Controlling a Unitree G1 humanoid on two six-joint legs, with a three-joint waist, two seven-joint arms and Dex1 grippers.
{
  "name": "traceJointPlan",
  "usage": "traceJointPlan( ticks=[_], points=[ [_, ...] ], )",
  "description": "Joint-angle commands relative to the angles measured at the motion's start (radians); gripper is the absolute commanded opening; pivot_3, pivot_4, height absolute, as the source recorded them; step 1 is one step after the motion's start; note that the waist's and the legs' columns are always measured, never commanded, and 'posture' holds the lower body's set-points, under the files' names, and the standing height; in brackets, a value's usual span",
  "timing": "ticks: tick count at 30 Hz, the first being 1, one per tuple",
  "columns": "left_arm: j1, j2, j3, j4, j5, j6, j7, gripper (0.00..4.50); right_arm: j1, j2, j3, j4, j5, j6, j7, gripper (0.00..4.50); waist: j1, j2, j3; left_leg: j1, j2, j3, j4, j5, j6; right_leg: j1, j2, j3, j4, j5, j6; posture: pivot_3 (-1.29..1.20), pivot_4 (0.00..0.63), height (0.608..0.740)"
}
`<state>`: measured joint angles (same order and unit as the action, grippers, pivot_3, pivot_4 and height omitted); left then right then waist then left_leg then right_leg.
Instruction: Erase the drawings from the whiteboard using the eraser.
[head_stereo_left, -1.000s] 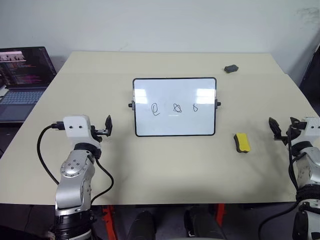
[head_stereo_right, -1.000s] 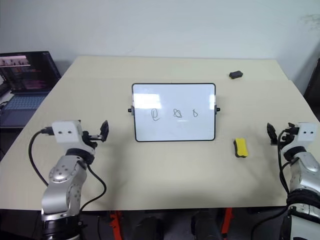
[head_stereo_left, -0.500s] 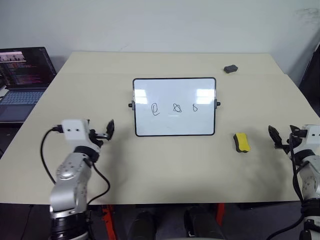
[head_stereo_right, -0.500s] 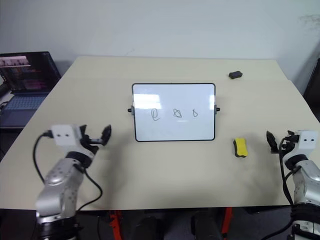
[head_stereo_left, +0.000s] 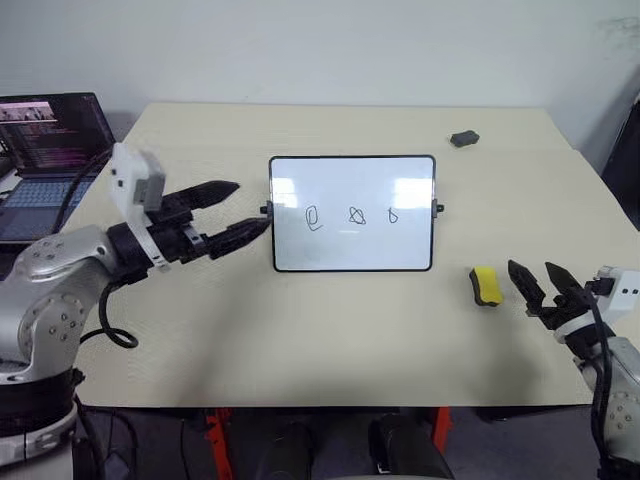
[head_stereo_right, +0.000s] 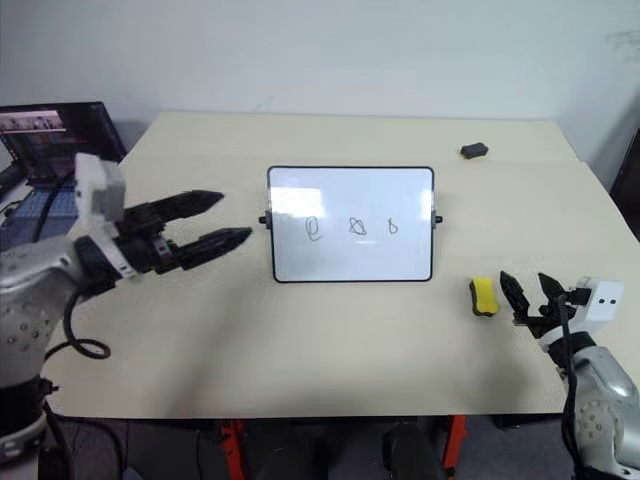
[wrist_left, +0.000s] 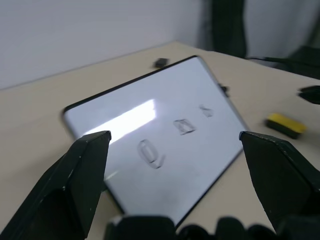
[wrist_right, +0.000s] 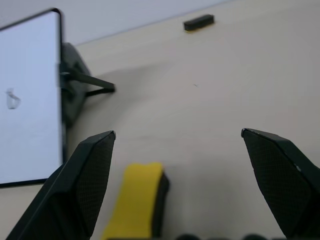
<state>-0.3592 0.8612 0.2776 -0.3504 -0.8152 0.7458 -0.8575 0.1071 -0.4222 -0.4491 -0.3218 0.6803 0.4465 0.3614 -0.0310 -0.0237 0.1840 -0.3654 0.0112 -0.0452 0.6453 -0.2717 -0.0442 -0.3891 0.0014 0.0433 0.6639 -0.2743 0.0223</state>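
On the pale worktop (head_stereo_left: 330, 330) the whiteboard (head_stereo_left: 352, 212) stands propped near the middle, its three drawings (head_stereo_left: 352, 215) in a row and none wiped yet. The eraser (head_stereo_left: 485, 285), a small yellow block, lies flat just off the board's lower right corner, apart from it and untouched.

Both arms have shifted within the last second. The left pincer (head_stereo_left: 238, 209) was low over the worktop, short of the board's left side; it has since risen and swung inward, and now hangs level with its two fingers spread wide, pointing at the board's left edge and close to the knob there without touching it. The right pincer (head_stereo_left: 538, 283) has drawn in from the far right edge toward the eraser; its fingers are spread as well, holding nothing, and sit just beside the yellow block. The right wrist view has the eraser low between the two open fingers.

Judged from this, the approach stage is under way: the right arm looks lined up to pick up the eraser, the left perhaps to steady the board. A dark lump (head_stereo_left: 461, 138) sits far back, out of play
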Motion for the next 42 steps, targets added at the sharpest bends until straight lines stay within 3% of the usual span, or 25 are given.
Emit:
traceJointPlan(
  ticks=[1,7,12,16,42],
  points=[
    [0.002,0.041,-0.109,-0.013,0.006,-0.02,-0.18,4.5,0.025,-0.008,0.044,-0.171,0.026,0.112,-0.083,4.42,-0.005,0.001,0.001,0.0,0.001,0.0,0.0,0.0,0.0,0.0,0.0,0.0,0.0,0.0,0.0,0.0,0.15,0.74],
    [-0.12,-0.016,-0.332,0.051,0.109,-0.123,-0.372,4.5,-0.072,-0.004,0.12,-0.265,-0.008,0.329,-0.308,4.42,-0.002,0.001,0.001,-0.001,0.002,0.001,0.0,0.0,0.0,-0.002,0.006,0.001,0.0,-0.001,-0.002,0.0,0.15,0.74],
    [-0.173,-0.079,-0.428,0.093,0.199,-0.213,-0.436,4.5,-0.141,0.001,0.18,-0.247,-0.068,0.397,-0.372,4.42,-0.001,0.001,0.001,-0.003,0.001,0.004,0.0,0.0,0.0,-0.003,0.007,0.001,-0.001,-0.001,-0.001,0.0,0.15,0.74],
    [-0.179,-0.11,-0.445,0.098,0.219,-0.235,-0.446,4.5,-0.159,0.003,0.193,-0.202,-0.154,0.384,-0.411,4.42,0.0,0.0,0.0,-0.02,0.001,0.004,0.002,0.0,0.0,-0.02,0.007,0.001,0.002,0.002,-0.006,0.0,0.15,0.74],
    [-0.168,-0.144,-0.448,0.135,0.289,-0.274,-0.488,4.5,-0.223,0.084,0.188,-0.049,-0.265,0.353,-0.345,4.42,-0.002,0.0,0.0,-0.016,0.001,0.005,0.005,0.0,0.0,-0.02,0.007,0.001,0.012,0.001,-0.006,0.0,0.15,0.74]
  ],
)
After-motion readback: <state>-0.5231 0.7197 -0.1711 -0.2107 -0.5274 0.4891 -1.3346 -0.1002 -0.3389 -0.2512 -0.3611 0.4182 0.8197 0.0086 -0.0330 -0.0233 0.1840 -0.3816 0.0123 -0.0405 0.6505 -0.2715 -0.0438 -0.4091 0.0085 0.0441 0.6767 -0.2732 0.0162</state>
